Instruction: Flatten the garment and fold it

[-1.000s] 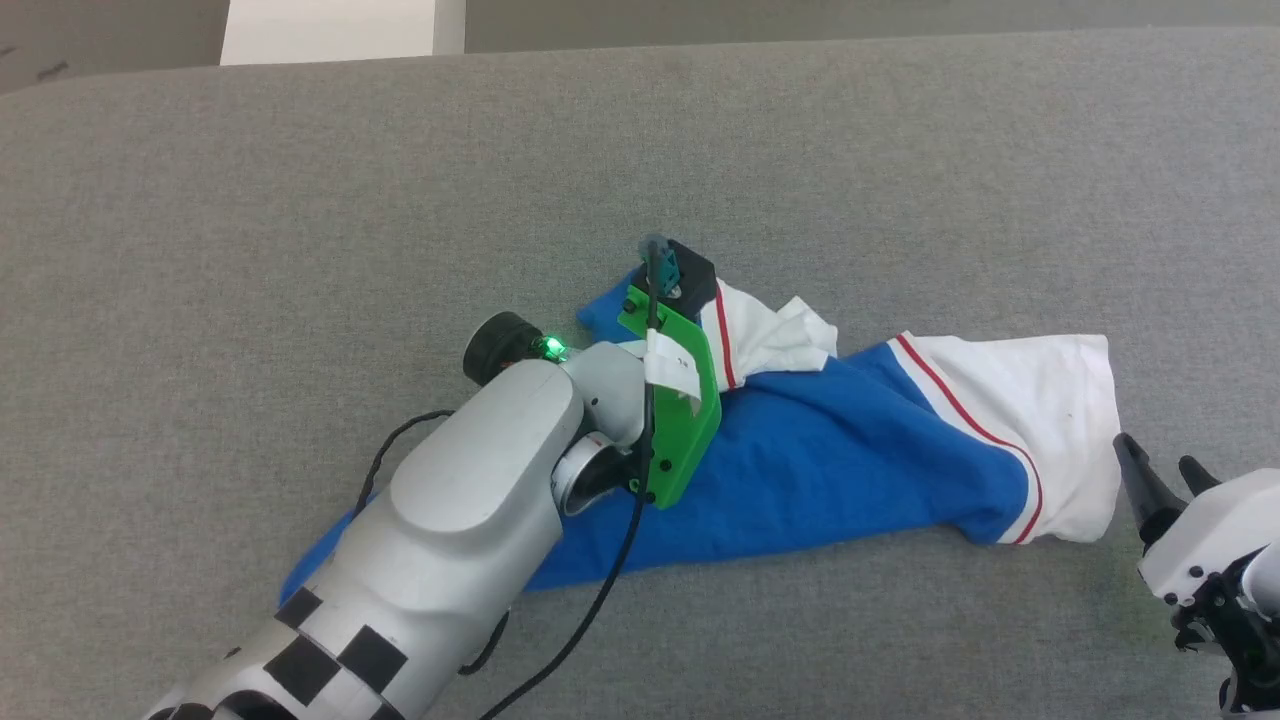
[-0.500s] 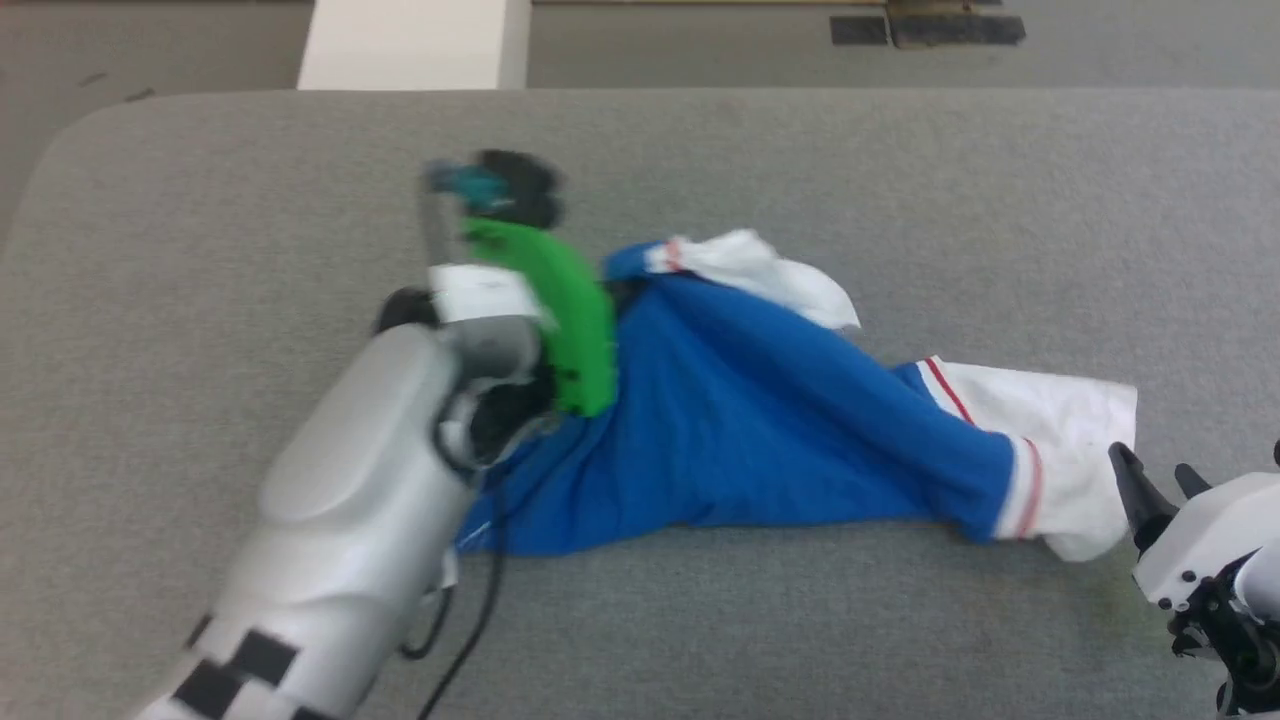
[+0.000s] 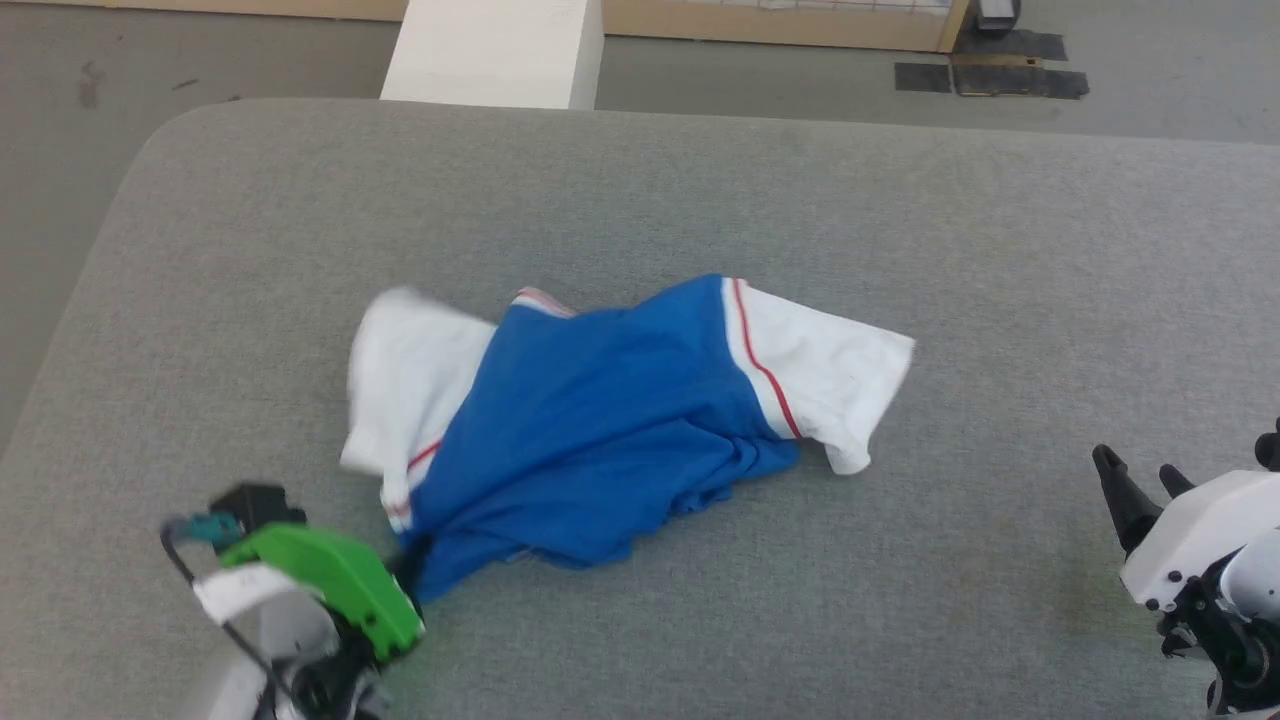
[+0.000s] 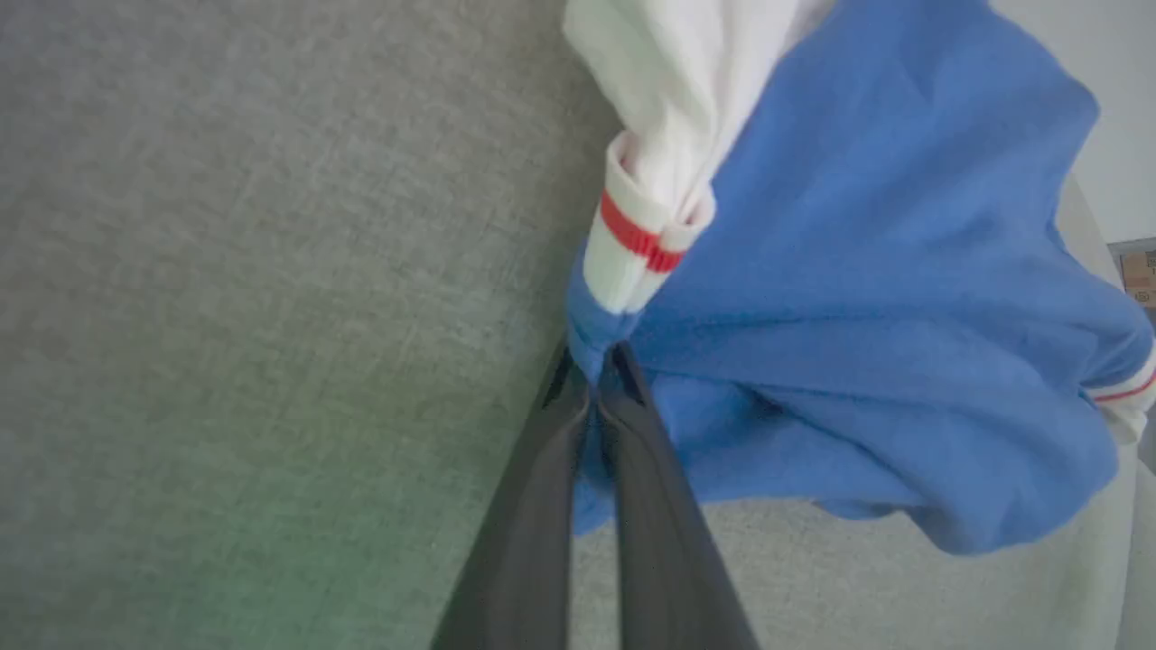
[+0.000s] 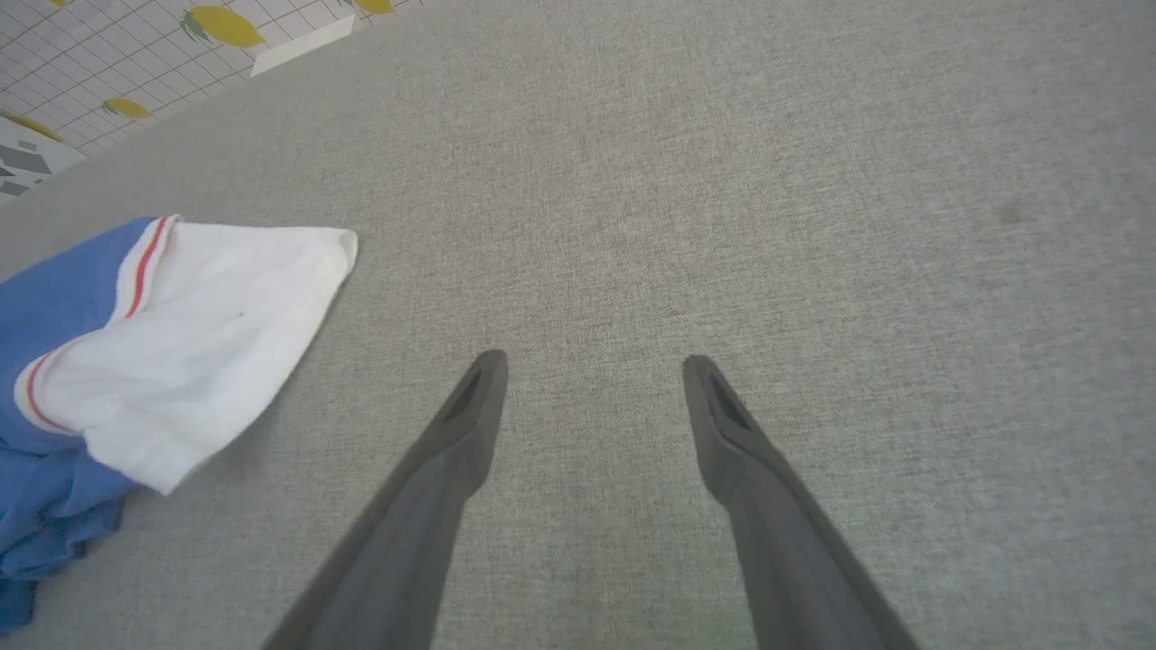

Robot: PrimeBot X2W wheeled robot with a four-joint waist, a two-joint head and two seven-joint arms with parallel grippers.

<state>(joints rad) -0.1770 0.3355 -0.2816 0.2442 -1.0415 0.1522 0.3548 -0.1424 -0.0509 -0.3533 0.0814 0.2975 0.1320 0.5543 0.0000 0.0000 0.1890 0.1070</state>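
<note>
Head view, over a grey padded table (image 3: 900, 200): the garment (image 3: 600, 420), a blue T-shirt with white sleeves, lies bunched near the middle. Its right sleeve (image 3: 820, 370) is spread flat and its left sleeve (image 3: 400, 380) is rumpled. In the left wrist view, the left gripper (image 4: 591, 368) is clenched on a pinch of blue cloth at the garment's near-left corner, just beside a red-striped cuff (image 4: 637, 239). The right gripper (image 5: 593, 359), fingers spread wide and holding nothing, hovers over bare table at the near right, well apart from the right sleeve.
</note>
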